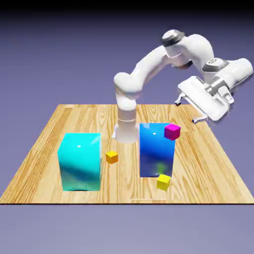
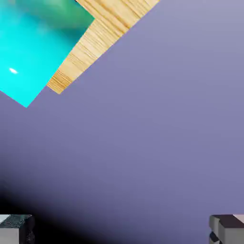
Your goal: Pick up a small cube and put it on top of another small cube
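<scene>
Above the bench point(image 1: 198, 190), high toward the exterior view's right, floats with the hand point(image 1: 186, 112) tipped well off vertical. Fingers spread wide, with nothing between them. Down by the bench's near edge, just in front of the blue block point(image 1: 153, 150), sits with the yellow cube point(image 1: 163, 182): far below the hand, slightly toward the exterior view's left, and nearer the camera. Judged from that: needs a long drop and forward reach, plus a roll to point the fingers straight down. Likely has to close across two flat faces; cube turned a little, so wrist to be matched to it. Blue block close behind; could get knocked by a wide finger. Hand view catches only the cyan block point(image 2: 28, 52), a wedge of bench and backdrop; no sight of yellow cube there. For stacking, might serve: the orange cube point(image 1: 111, 157), between the blocks, or the magenta cube point(image 1: 172, 132), overlapping blue block's upper corner. Cannot tell what supports magenta. Looks like the approach stage, grasp not yet made.
</scene>
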